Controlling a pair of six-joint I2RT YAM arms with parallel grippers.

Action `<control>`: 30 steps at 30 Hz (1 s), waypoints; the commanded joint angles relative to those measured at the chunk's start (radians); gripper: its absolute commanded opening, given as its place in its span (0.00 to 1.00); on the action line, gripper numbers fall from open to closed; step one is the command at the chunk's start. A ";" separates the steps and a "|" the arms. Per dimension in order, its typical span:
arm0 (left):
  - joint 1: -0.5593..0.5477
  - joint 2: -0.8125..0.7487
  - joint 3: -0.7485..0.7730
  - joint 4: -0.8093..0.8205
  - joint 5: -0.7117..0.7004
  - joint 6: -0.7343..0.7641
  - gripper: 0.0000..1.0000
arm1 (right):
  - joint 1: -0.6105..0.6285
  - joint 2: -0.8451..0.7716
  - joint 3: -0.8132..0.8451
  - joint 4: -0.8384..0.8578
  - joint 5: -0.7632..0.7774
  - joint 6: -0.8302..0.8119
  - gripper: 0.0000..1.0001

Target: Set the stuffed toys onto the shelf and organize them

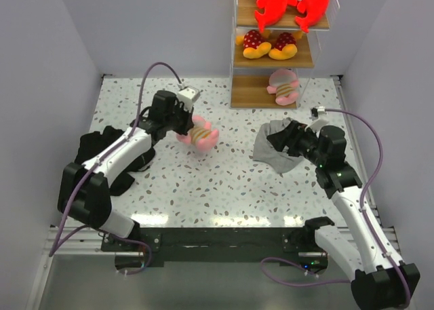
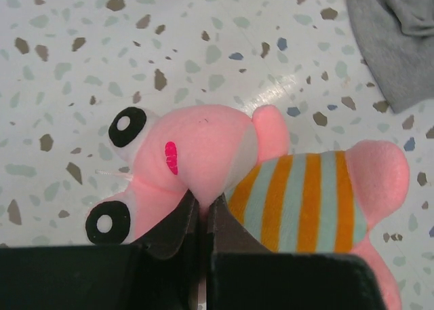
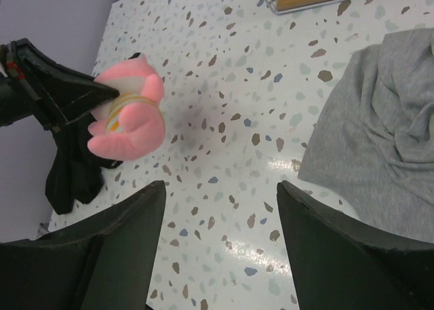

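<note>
So, my left gripper is pinched tight on the pink striped toy over the table, left of the grey cloth; my right gripper hangs wide apart, empty, by that cloth, which lies before the shelf; black cloth under my left arm

Bright, even overhead light fills all three views and leaves only soft, faint shadows on the white speckled terrazzo table, such as the dim smudge beside the pink striped plush toy in the right wrist view. Small white glare patches sit on the glossy table in both wrist views. The black fingers nearest the left wrist lens look dark and soft-edged, probably out of focus.
</note>
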 commanded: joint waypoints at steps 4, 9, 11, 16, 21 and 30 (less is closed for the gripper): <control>-0.108 0.111 0.021 -0.050 0.007 0.136 0.00 | 0.005 -0.047 -0.008 -0.008 0.034 -0.019 0.70; -0.169 0.162 0.041 -0.076 0.050 0.170 0.02 | 0.003 -0.061 -0.011 -0.026 0.039 -0.045 0.69; -0.183 0.159 0.032 -0.069 0.050 0.180 0.06 | 0.005 -0.068 -0.013 -0.029 0.039 -0.053 0.69; -0.188 0.159 0.022 -0.055 0.044 0.182 0.25 | 0.003 -0.079 -0.008 -0.048 0.043 -0.057 0.69; -0.188 0.151 0.015 -0.035 0.012 0.159 0.46 | 0.003 -0.078 -0.004 -0.092 0.047 -0.050 0.68; -0.170 0.053 0.063 -0.021 -0.268 0.001 0.80 | 0.010 -0.036 -0.023 -0.126 0.016 0.001 0.65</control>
